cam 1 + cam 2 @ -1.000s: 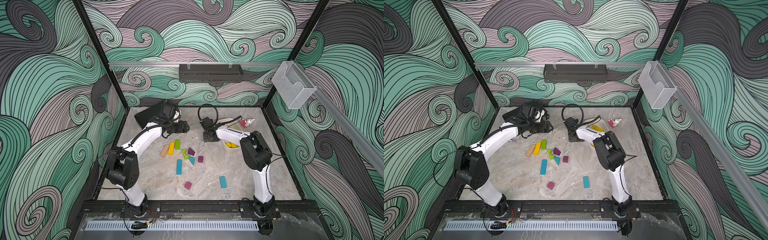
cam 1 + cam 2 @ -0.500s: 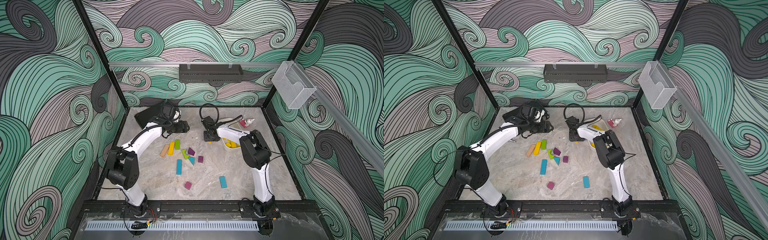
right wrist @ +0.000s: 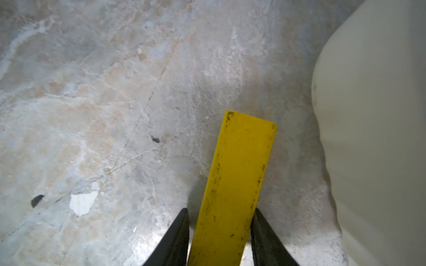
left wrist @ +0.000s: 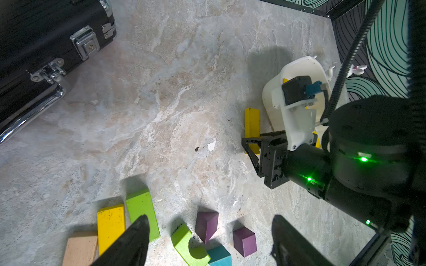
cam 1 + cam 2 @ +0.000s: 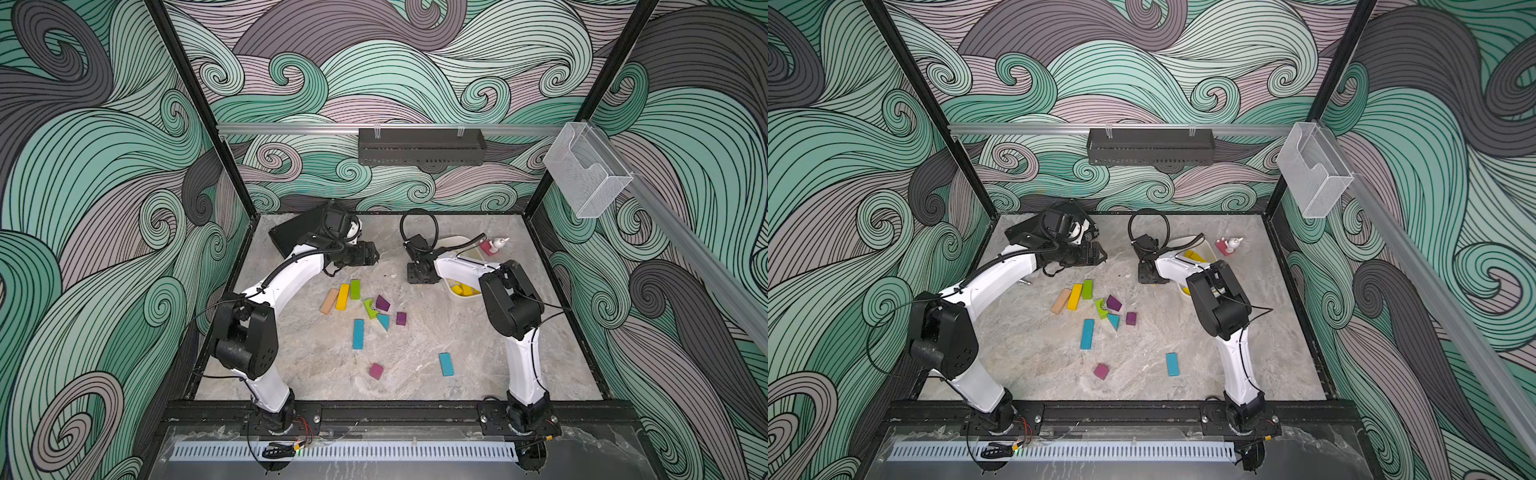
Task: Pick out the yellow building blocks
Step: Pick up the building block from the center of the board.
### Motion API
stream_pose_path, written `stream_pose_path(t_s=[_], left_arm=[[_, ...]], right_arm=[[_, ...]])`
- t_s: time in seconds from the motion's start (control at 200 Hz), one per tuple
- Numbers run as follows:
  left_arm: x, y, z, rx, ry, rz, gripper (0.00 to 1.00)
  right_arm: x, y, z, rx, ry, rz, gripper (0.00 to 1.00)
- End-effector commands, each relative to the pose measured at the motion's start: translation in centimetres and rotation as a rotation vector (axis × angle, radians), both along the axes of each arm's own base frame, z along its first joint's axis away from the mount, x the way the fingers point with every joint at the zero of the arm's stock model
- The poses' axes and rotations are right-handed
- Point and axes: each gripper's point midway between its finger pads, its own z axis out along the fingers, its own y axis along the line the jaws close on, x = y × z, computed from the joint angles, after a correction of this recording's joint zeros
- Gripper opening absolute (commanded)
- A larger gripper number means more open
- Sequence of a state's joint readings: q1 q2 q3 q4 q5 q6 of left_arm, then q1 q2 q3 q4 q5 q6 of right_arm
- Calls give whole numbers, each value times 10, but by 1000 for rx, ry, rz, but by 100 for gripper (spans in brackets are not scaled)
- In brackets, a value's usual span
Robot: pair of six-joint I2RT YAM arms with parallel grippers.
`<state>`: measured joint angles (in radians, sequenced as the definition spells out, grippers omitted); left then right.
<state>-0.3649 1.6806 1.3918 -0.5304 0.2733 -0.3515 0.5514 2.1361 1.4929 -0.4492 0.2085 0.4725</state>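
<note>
Progress looks well past halfway: several yellow building blocks (image 5: 463, 289) already lie in the white tub (image 5: 453, 296) right of centre in both top views, and another shows in it behind the right arm (image 5: 1195, 256). Two yellow pieces remain on the desk (image 5: 415, 357). One is a long yellow bar (image 3: 232, 191), lying flat just beside the tub's wall; the right tool (image 3: 220, 235) has its two dark fingers on either side of the bar at the lower edge of the right wrist view, and is still closing, with a gap left on one side, so it has not gripped it yet. The other, a shorter yellow bar (image 5: 342, 296), sits in the cluster at centre frame between a tan block (image 5: 329, 301) and a lime-green block (image 5: 355, 289). The left tool (image 4: 207, 241) hangs partly open and empty above that cluster. Left to do: grip the long bar and lift it into the tub, then fetch the last one.
</note>
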Motion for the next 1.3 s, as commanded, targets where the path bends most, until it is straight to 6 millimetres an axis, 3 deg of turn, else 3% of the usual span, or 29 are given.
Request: stream_pose_path(t_s=[0.0, 0.215, 0.595, 0.896, 1.086, 1.296], left_arm=[[6, 2, 4, -14, -5, 14, 82], [7, 3, 3, -17, 1, 17, 82], [8, 4, 2, -30, 11, 22, 82], [9, 6, 1, -29, 11, 26, 82], [9, 6, 2, -28, 9, 27, 82], [9, 7, 3, -28, 2, 28, 82]], right_arm=[[-15, -5, -13, -23, 53, 12, 42], [-19, 2, -16, 8, 50, 16, 40], [-21, 10, -13, 26, 37, 57, 25], [-9, 26, 33, 95, -49, 110, 19], [-9, 28, 64, 129, -110, 121, 19], [-13, 26, 86, 133, -126, 132, 19]])
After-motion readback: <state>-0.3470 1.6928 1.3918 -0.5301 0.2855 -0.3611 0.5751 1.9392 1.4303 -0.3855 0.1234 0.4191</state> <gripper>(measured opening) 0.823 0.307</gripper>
